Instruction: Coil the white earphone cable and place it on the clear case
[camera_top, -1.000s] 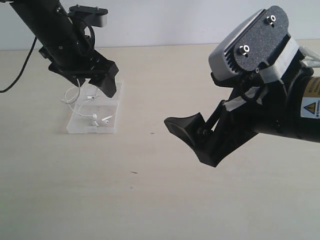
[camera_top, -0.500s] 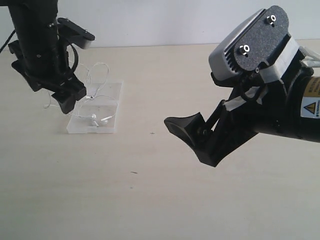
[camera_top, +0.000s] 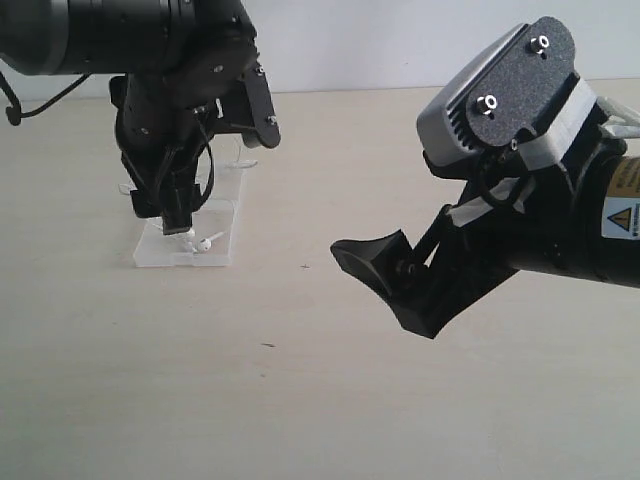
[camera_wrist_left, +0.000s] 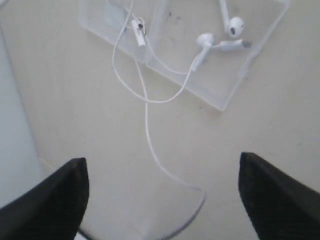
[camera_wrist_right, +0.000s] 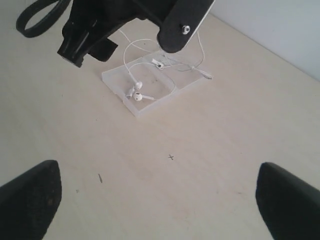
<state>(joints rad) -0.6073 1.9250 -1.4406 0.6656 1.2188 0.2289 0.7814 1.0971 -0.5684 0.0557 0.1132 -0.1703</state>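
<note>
Looks like a robotics lab: a pale wood-toned bench (camera_top: 300, 400) backed by a plain white wall (camera_top: 350, 40), with a black left arm (camera_top: 110, 30) and a black right arm (camera_top: 570, 250), the latter carrying a grey camera (camera_top: 500, 90).

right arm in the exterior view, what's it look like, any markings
Black tube-shaped right arm with a white sticker bearing a yellow warning triangle. It has a grey finned wrist camera under a dark speckled plate with two silver screws, a white bracket and black wedge-shaped fingers.

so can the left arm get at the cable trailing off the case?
Probably yes: the left jaws stand wide open above the cable, which lies on the table beside the case with nothing over it. The thin wire may be hard to pinch.
</note>
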